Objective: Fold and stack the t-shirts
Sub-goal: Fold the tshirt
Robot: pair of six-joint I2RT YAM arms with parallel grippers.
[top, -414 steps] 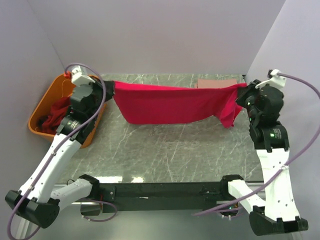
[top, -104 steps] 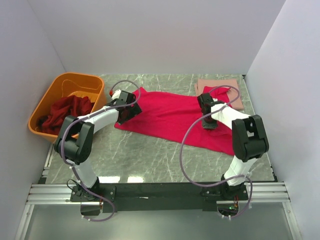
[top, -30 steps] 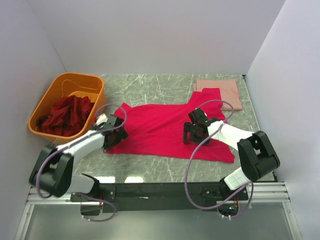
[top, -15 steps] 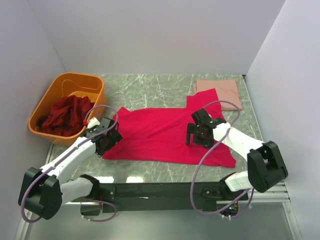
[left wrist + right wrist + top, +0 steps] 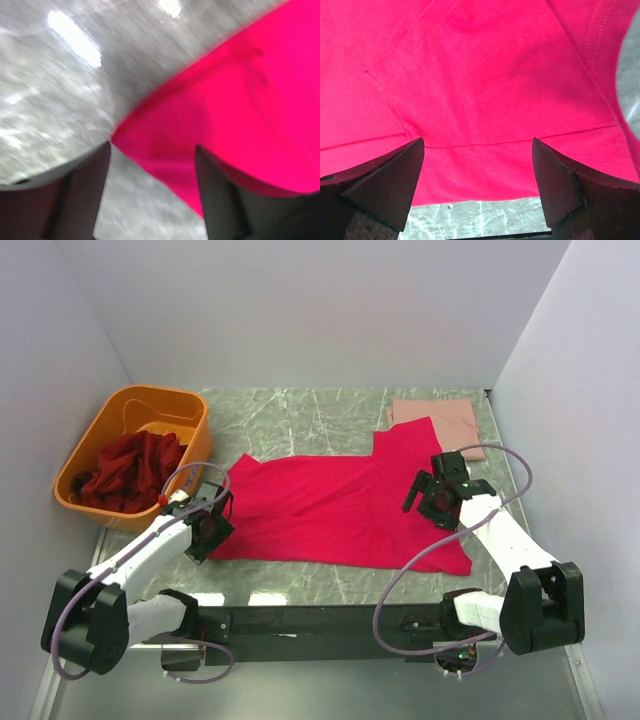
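Note:
A bright crimson-pink t-shirt (image 5: 330,510) lies spread flat across the middle of the marble table (image 5: 300,420). A pale salmon-pink t-shirt (image 5: 445,420) lies folded at the back right, its near-left part under a crimson sleeve. Dark maroon t-shirts (image 5: 125,472) are heaped in the orange tub (image 5: 150,405). My left gripper (image 5: 214,526) is low at the crimson shirt's near-left corner. In the left wrist view it (image 5: 152,170) is open, with that blurred corner (image 5: 150,150) between its fingers (image 5: 85,190). My right gripper (image 5: 430,498) is open just above the shirt's right part (image 5: 485,75), holding nothing.
The tub stands at the far left of the table, close behind my left arm. White walls close in the back and both sides. Bare marble (image 5: 485,212) shows past the shirt's hem in the right wrist view. A black rail (image 5: 320,620) runs along the near edge.
My left gripper has drawn back to the shirt's near-left corner and its jaws have opened. My right gripper has moved down and left over the shirt. The shirt now lies on the table.

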